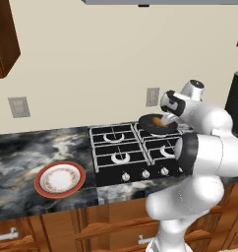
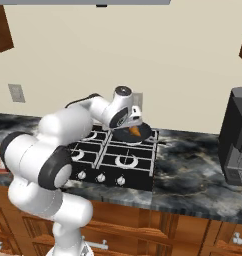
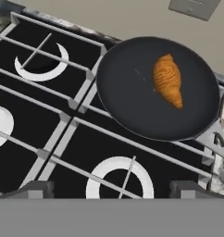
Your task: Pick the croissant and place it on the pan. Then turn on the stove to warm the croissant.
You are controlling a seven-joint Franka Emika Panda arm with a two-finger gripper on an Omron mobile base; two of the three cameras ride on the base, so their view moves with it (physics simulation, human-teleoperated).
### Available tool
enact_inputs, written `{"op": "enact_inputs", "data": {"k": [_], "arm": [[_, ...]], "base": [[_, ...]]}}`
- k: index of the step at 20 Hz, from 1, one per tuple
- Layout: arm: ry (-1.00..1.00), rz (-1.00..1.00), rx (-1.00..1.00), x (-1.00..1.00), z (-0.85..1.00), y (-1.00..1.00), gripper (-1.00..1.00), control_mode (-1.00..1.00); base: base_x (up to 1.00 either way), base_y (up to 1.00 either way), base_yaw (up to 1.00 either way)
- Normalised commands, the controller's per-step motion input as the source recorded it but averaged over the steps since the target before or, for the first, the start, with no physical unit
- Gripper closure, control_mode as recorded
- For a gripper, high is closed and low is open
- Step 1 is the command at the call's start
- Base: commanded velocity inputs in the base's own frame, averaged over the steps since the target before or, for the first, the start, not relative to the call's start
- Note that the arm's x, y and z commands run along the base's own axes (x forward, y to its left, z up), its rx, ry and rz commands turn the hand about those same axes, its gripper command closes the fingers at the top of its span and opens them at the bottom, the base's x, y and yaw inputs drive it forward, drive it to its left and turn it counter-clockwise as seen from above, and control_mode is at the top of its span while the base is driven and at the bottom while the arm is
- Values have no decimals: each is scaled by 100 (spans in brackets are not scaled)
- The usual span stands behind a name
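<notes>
Claw (image 3: 112, 192) open above the stove (image 3: 63, 115), croissant (image 3: 168, 80) lying apart in the pan (image 3: 132, 102).

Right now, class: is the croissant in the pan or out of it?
In: the croissant lies inside the pan, clear of the rim.

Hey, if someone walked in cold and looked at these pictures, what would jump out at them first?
The orange croissant lying inside the dark pan, which sits on the stove's back right burner. Above it hangs the big white arm, its gripper with jaws open and holding nothing. Off to the left, a red-rimmed plate sits on the marbled counter.
</notes>
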Motion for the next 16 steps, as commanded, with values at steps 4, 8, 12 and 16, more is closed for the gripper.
{"op": "enact_inputs", "data": {"k": [4,8,12,16], "arm": [[1,-6,0,-61,16,1,-100,-100],[0,-11,2,-61,11,8,-100,-100],[0,-12,5,-57,7,16,-100,-100],[0,-13,6,-51,4,21,-100,-100]], "base": [[0,0,0],[0,0,0],[0,0,0],[0,0,0]]}}
